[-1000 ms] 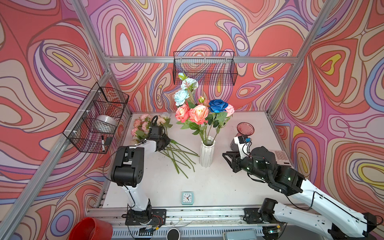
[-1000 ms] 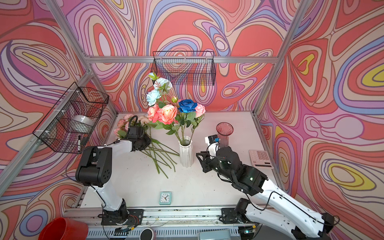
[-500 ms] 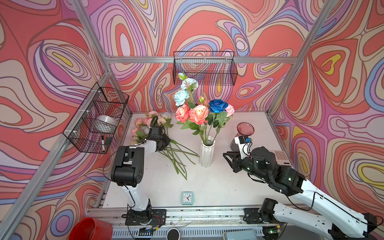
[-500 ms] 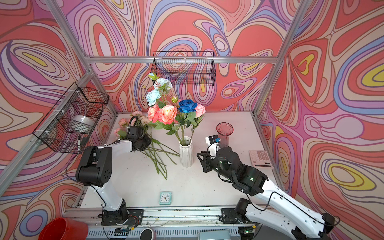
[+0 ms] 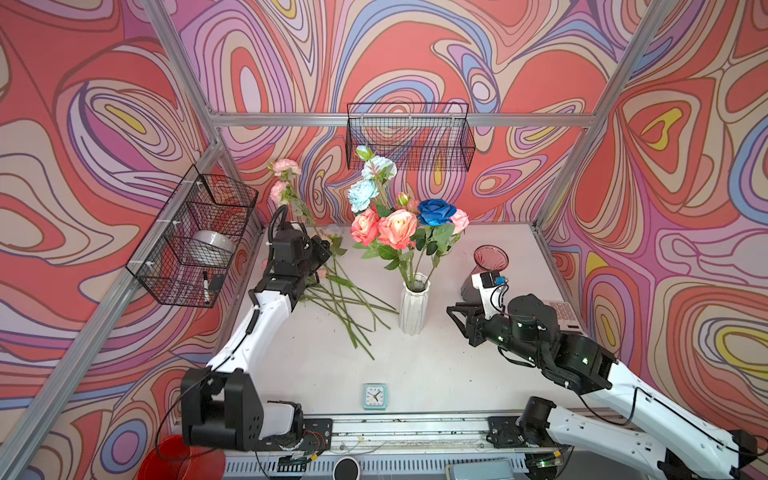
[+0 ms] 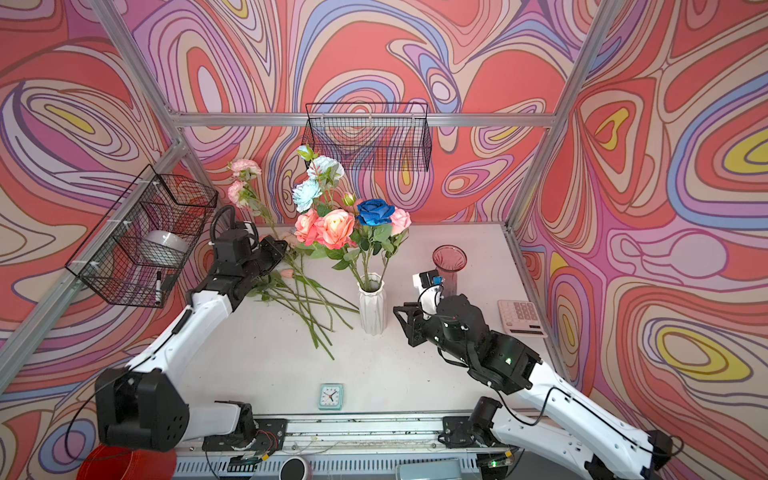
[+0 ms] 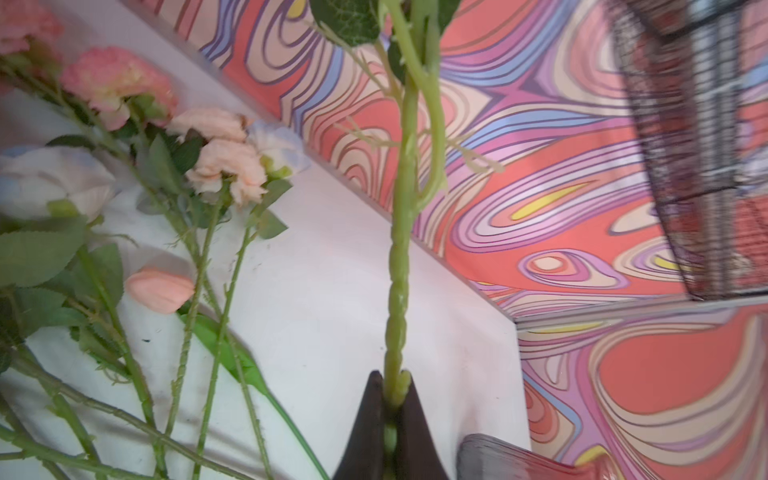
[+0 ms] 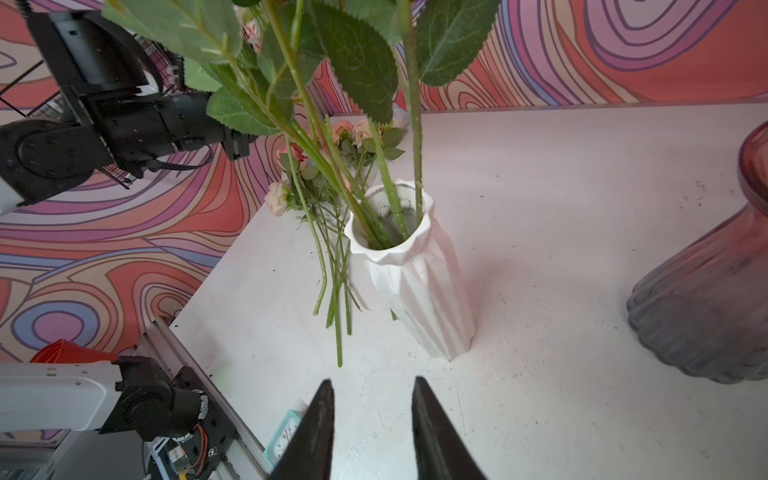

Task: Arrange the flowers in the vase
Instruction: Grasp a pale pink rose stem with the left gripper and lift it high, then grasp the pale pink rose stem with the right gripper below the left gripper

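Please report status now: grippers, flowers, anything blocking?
Left gripper shut on pink flower stem, above table. Right gripper open, empty, near white vase. Placed roses crowd vase mouth.

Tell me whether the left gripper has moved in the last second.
Yes. Against the fixed white vase, the left gripper has moved upward, lifting a pink flower off the pile.

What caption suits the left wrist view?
Left gripper shut on a green flower stem, loose flowers lying on the table.
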{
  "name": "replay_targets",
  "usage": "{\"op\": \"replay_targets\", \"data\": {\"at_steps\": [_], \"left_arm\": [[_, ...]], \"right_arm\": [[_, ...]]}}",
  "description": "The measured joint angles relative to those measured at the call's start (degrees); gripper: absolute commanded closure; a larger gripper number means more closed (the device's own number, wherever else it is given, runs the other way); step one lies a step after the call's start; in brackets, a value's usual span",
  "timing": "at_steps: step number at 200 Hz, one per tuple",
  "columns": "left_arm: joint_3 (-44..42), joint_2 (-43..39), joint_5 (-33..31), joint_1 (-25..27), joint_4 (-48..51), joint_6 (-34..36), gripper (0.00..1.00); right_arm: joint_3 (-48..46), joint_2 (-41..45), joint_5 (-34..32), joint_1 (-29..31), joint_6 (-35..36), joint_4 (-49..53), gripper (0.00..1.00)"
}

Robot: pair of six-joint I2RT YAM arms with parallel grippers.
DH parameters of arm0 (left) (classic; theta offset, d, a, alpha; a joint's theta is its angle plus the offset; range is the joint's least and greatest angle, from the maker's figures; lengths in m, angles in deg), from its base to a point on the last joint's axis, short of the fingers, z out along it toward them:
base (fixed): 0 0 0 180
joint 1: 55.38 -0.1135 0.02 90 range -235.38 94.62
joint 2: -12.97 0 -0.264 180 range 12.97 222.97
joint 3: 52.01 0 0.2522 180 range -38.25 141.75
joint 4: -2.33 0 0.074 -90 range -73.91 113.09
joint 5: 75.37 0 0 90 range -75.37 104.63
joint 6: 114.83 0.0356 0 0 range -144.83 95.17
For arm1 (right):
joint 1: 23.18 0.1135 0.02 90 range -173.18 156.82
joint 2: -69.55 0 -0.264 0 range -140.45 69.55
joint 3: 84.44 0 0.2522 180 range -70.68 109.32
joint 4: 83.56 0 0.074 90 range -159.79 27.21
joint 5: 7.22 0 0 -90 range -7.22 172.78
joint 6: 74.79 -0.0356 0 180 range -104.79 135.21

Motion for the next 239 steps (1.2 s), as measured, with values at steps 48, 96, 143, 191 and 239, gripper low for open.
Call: {"op": "replay_targets", "data": {"at_steps": [48, 96, 143, 191, 239], "left_arm": [[-2.73, -20.09, 7.43, 0.0, 5.84, 1.88, 1.0], [-5.68, -35.76, 19.02, 0.0, 10.03, 5.2, 1.0], [-8.96, -42.14, 31.04, 0.0, 11.54, 7.34, 1.0], [-10.49, -43.6, 42.21, 0.04, 5.33, 4.94, 1.0], [-12.7, -43.39, 48.7, 0.68, -6.27, -2.1, 1.0]], "right_arm": [[1.03, -0.5, 7.3, 0.0, 1.25, -1.46, 0.5], [5.07, -7.96, 15.91, 5.66, 2.16, -5.81, 0.46], [16.37, -22.53, 15.87, 19.37, 6.12, -9.49, 0.41], [26.69, -30.88, 15.89, 20.33, 8.63, -12.92, 0.39], [31.98, -35.43, 16.35, 20.33, 10.03, -14.32, 0.63]]}}
